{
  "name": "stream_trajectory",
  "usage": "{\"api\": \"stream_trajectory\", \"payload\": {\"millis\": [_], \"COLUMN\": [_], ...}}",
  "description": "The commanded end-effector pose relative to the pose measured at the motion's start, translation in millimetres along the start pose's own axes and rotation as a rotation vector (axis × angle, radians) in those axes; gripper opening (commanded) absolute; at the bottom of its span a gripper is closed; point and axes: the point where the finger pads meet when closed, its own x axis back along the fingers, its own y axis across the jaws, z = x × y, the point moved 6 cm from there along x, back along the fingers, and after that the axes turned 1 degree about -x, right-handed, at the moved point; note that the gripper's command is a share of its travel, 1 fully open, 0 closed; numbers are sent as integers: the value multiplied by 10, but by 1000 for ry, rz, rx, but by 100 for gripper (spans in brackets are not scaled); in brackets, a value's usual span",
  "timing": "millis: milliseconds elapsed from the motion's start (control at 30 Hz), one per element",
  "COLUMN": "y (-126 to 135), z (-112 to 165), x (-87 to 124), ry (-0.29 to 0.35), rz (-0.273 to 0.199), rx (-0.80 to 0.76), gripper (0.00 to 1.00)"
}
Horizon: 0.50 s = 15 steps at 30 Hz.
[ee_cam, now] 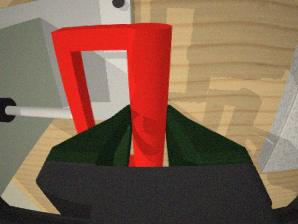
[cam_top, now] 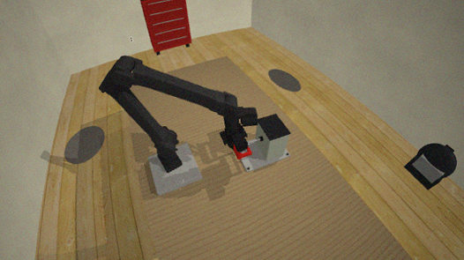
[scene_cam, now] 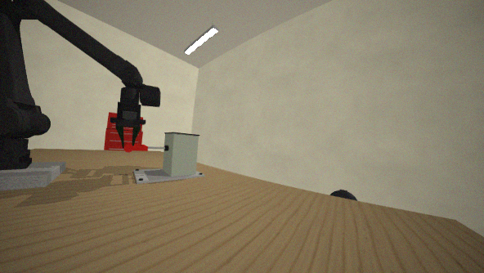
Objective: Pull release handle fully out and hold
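The red release handle (ee_cam: pixel 148 90) is a U-shaped grip on a thin metal rod (ee_cam: pixel 36 111) that runs into a grey housing box (cam_top: pixel 271 142) on a grey baseplate (cam_top: pixel 263 160). My gripper (ee_cam: pixel 148 112) comes down from above and is shut on the handle's outer bar. In the top view the handle (cam_top: pixel 244 154) sits left of the box with the gripper (cam_top: pixel 237 142) over it. In the exterior view the gripper (scene_cam: pixel 128 140) holds the handle (scene_cam: pixel 135 147) well clear of the box (scene_cam: pixel 181 154), with the rod (scene_cam: pixel 155 148) showing between them.
The arm's grey base block (cam_top: pixel 174 170) stands left of the box. A red tool cabinet (cam_top: pixel 164 13) is against the far wall. A black welding helmet (cam_top: pixel 433 165) lies at the right on the wooden floor. Two dark round patches (cam_top: pixel 284 80) mark the floor.
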Motion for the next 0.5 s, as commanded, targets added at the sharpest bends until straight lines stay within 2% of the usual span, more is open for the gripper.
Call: {"api": "stream_trajectory", "payload": {"millis": [0, 33, 467], "y": [-504, -292, -292], "z": [-40, -49, -49], "x": [11, -17, -17], "ry": [10, 4, 4], "rz": [130, 82, 82], "rx": [-24, -25, -25], "gripper": [0, 0, 0]}}
